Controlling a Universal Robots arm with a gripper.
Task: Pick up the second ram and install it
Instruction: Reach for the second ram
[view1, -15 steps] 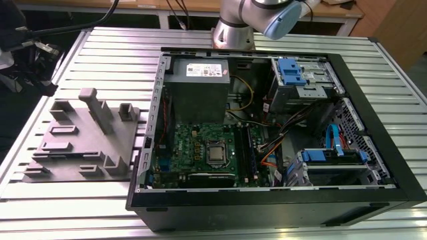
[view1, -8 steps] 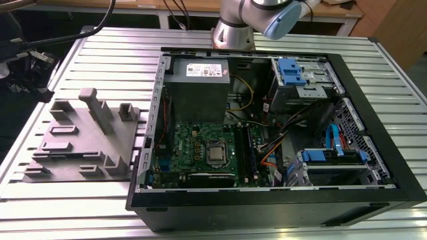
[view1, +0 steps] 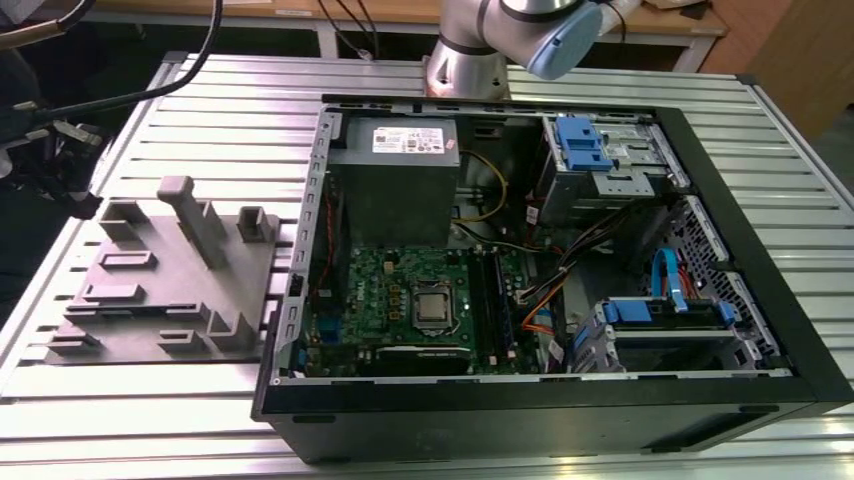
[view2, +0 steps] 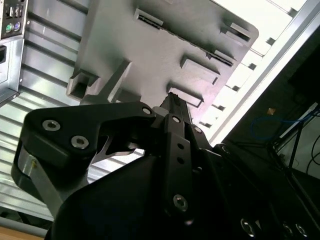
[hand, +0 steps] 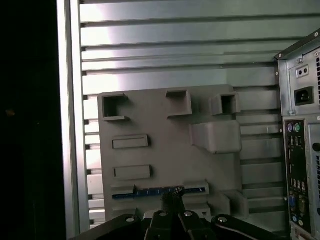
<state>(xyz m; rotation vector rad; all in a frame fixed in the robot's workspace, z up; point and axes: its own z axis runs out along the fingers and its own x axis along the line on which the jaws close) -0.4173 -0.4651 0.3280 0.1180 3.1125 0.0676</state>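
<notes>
The second ram (hand: 159, 191), a narrow blue stick, stands on edge in a slot of the grey holder block (hand: 165, 125) in the first wrist view. My gripper (hand: 172, 199) hangs well above it, its dark fingertips meeting over the middle of the stick. In the second wrist view the gripper (view2: 172, 100) points at the same grey block (view2: 150, 50), and its fingers (view2: 176, 125) lie pressed together with nothing between them. In the exterior view the holder block (view1: 160, 290) sits on the slatted table to the left of the open computer case (view1: 534, 260).
The motherboard (view1: 400, 300) lies in the case with black slot rails (view1: 491, 300) beside the processor socket. A power supply (view1: 394, 180) and blue-tabbed drive bays (view1: 601, 150) fill the case's far side. The case's rear ports (hand: 297, 150) face the block. The arm's base (view1: 467, 60) stands behind the case.
</notes>
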